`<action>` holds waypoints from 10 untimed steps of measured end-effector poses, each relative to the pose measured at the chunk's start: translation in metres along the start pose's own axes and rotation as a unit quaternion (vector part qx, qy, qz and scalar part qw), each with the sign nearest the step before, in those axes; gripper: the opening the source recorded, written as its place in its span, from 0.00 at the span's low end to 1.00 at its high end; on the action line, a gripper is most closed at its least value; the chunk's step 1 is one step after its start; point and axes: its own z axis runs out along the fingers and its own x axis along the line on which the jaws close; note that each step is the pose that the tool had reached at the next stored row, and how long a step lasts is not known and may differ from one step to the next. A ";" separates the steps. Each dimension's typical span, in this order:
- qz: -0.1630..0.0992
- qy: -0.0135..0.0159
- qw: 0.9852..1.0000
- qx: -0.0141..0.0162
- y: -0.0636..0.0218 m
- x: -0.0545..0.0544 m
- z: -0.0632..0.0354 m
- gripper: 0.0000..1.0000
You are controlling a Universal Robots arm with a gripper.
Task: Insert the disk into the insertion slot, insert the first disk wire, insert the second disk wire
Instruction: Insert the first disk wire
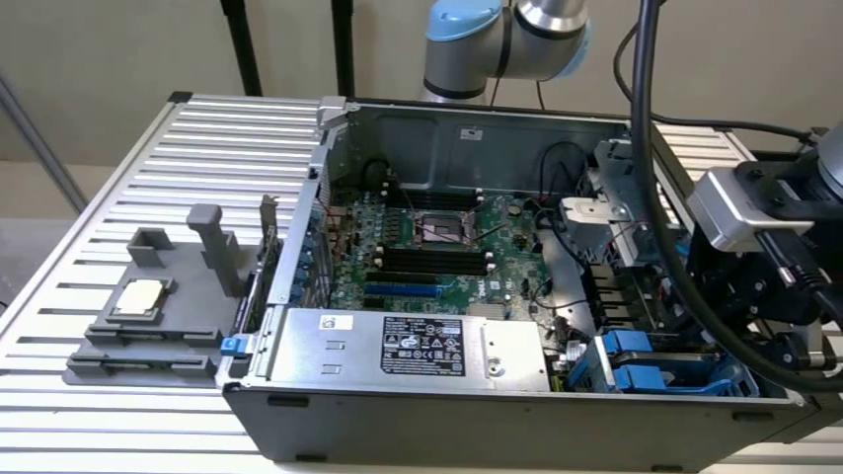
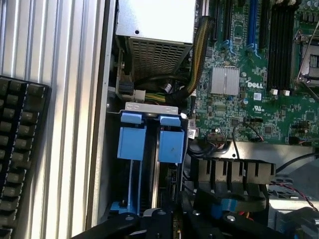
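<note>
Two bright blue caddy fronts [image 2: 149, 142] stand side by side in the dark insertion slot [image 2: 144, 199], at the case's near corner on the exterior view's right [image 1: 646, 360]. The disk sits edge-on behind them, its silver body and label hidden. My gripper [image 2: 167, 219] hangs just above the bay, its black fingers [image 2: 149, 219] drawn together, and I cannot make out anything between them. A blue connector [image 2: 224, 205] and dark wires lie close beside the fingers. In the exterior view the arm's wrist block [image 1: 737, 212] leans over that same corner.
The open computer case [image 1: 435, 114] lies on a slatted metal table [image 1: 224, 128]. A silver box with a black label [image 1: 415, 346] fills the front. A grey moulded tray [image 1: 158, 316] rests at the exterior view's left. A black keyboard [image 2: 20, 159] lies outside the case wall. Thick cables [image 1: 658, 197] hang by the arm.
</note>
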 end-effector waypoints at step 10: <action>0.008 0.004 1.000 0.001 0.0000 0.000 0.0016 0.17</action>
